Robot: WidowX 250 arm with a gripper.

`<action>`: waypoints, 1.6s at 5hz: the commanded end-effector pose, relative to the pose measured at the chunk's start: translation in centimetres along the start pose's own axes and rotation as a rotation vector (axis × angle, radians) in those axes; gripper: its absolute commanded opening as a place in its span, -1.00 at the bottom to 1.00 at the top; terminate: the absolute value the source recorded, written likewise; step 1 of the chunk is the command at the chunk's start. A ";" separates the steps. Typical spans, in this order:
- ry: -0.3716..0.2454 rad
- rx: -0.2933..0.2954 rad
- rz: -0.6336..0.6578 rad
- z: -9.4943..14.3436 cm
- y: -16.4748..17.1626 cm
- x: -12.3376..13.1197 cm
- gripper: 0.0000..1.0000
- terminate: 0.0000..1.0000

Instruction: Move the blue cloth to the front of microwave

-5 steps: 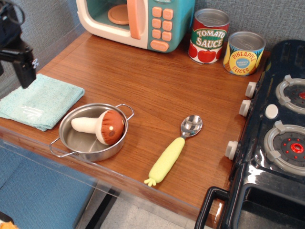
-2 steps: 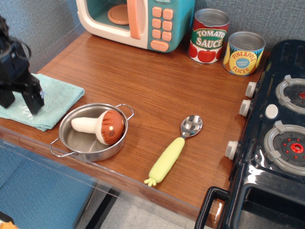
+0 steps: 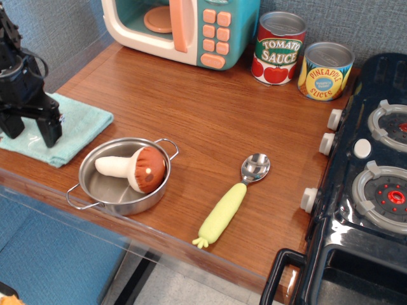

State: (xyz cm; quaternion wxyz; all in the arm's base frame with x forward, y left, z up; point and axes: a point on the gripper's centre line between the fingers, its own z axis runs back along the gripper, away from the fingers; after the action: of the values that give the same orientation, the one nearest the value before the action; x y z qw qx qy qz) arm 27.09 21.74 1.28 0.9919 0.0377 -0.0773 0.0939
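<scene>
Half the blue cloth lies hidden beneath the spread pincer.

A wooden desk was backed by a grey textured wall; beyond its front edge, a blue fabric surface and grey flooring were seen, evenly lit.

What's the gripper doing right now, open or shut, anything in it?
Gripper: open, fingers spread and down over the blue cloth, nothing gripped yet.
</scene>
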 end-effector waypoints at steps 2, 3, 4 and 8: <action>-0.169 -0.132 -0.035 1.2 -4.8 10.2 1.00 -1.00; -0.181 -0.173 -0.095 0.9 -8.0 11.8 1.00 -1.00; -0.201 -0.181 -0.080 1.3 -8.6 13.0 1.00 -1.00; -0.209 -0.043 -0.114 12.9 -10.0 13.6 1.00 -1.00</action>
State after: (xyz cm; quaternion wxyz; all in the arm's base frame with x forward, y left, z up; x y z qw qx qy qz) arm 40.71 13.92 11.27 0.9897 0.0152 -0.1376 0.0362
